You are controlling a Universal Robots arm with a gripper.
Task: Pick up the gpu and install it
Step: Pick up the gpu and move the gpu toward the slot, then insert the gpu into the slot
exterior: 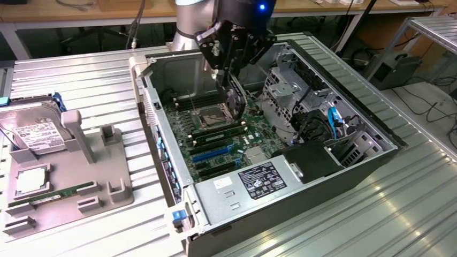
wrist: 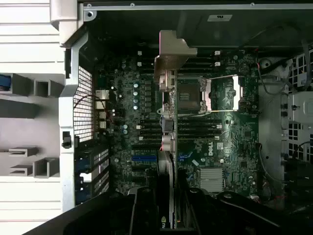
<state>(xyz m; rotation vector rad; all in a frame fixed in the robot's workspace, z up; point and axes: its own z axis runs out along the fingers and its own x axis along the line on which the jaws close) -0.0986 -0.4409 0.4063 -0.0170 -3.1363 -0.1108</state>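
End effector (wrist: 168,208) gripped the gpu (wrist: 167,132) edge-on, upper centre of the exterior view, hanging it upright over the motherboard (exterior: 214,136) inside the open computer case (exterior: 300,209), apparently so its connector edge faced the slots.

My arm (exterior: 187,24) is a smooth silver-grey tube. It joins a black wrist housing (exterior: 239,13) with a small blue light (exterior: 262,7) glowing on it. My gripper (exterior: 228,80) is black and angular, tapering toward its tips. Up close, its two fingers (wrist: 144,213) look dark and angular.
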